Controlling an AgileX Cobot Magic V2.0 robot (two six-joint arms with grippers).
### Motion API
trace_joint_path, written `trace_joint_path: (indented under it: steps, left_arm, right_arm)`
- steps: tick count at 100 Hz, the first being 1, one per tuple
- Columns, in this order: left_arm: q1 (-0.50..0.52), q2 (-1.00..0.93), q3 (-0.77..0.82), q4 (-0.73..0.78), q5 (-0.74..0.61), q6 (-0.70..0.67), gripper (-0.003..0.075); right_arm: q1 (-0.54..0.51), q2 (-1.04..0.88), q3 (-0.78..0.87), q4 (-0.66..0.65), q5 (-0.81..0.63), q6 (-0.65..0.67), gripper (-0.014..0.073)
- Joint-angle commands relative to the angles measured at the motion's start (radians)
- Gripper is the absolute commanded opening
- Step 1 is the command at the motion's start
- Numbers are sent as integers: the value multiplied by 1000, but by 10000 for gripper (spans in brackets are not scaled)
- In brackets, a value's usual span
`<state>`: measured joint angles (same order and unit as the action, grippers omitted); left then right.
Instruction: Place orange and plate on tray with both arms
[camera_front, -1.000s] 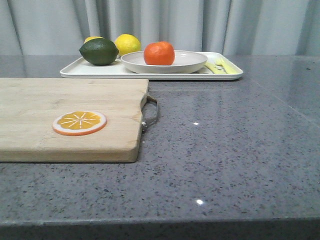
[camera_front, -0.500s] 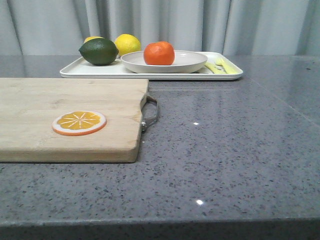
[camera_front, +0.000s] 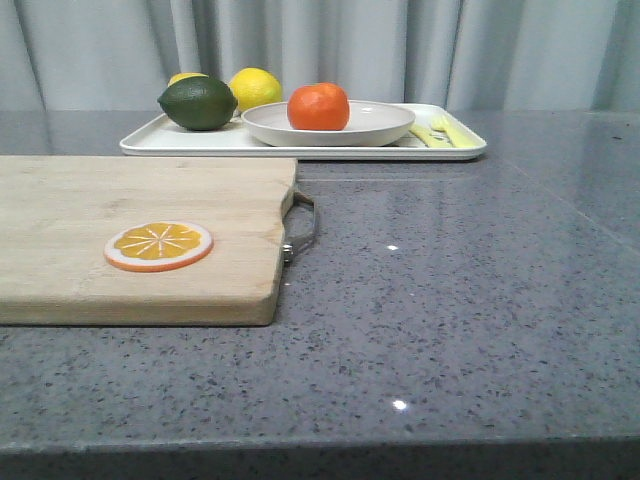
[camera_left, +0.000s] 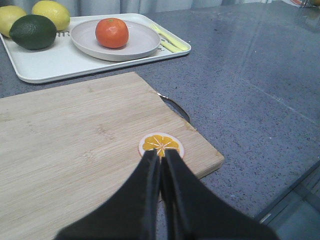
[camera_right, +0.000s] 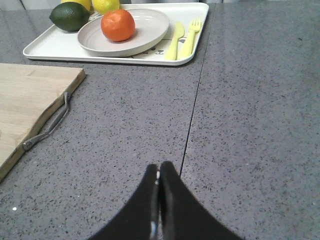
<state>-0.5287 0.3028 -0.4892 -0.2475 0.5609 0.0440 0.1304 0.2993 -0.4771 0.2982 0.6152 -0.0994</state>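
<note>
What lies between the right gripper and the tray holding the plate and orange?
Right wrist view: only bare grey countertop between the right gripper and the tray.

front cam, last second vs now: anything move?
Nothing visibly changed. The orange sits in the plate on the tray as before, the orange slice stays on the cutting board, and neither arm enters the front view.
</note>
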Motion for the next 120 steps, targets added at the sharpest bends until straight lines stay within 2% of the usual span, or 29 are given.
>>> trace_joint_path:
  steps: [1,39,52,71,81,104,120]
  left_arm:
    - [6,8,-26,-18,-66,0,-19]
    - [6,8,-22,3,-66,0,-19]
    - [25,7,18,21,-122,0,-19]
    - [108,-23,136,23,-411,0,-19]
    - [172,-56,194,44,-516,0,-19]
    - [352,-152,293,71,-541,0,-19]
    - [433,-233,369,86,-543,27,-19]
  right_arm:
    - [-4,7,-25,15,-72,-9,-69]
    - [-4,7,-25,15,-72,-9,-69]
    - [-4,7,-25,15,-72,-9,-69]
    - [-4,7,-25,15,-72,-9,-69]
    - [-4,7,-25,15,-72,-9,-69]
    - [-4,7,-25,15,-72,-9,-69]
    - [-4,7,-25,15,-72,-9,-69]
